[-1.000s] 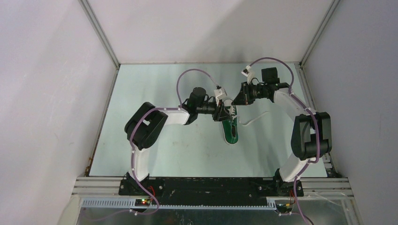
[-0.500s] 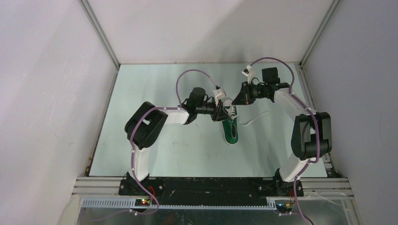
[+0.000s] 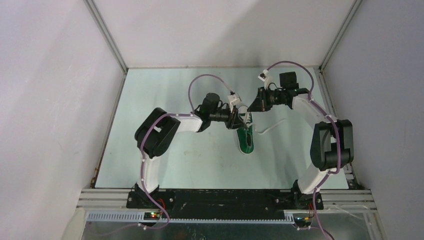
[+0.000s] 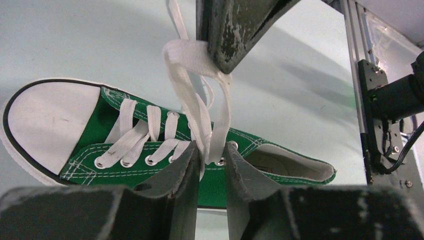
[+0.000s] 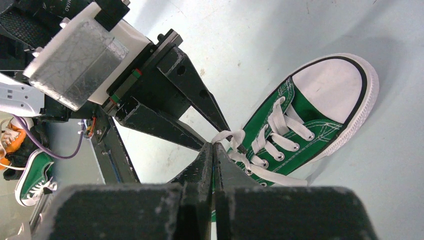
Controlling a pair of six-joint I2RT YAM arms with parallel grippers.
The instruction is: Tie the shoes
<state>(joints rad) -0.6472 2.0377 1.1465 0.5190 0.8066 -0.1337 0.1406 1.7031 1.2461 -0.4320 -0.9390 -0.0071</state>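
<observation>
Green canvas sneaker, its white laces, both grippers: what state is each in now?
Green canvas sneaker: upright on its sole, not yet tied.
White laces: threaded through eyelets, a loop lifted above the shoe.
Left gripper: closing on laces.
Right gripper: shut on laces.

From where I stand, the tabletop is a pale mint-green sheet, faintly scuffed and smudged toward its middle. Three plain off-white panels box it in: the left wall, the back wall and the right wall. Slim aluminium posts run up at the two far corners where the panels meet. A silver aluminium rail lies along the near edge, with a slotted white cable duct just below it. The light is soft and even, throwing only faint grey shadows on the green surface.
</observation>
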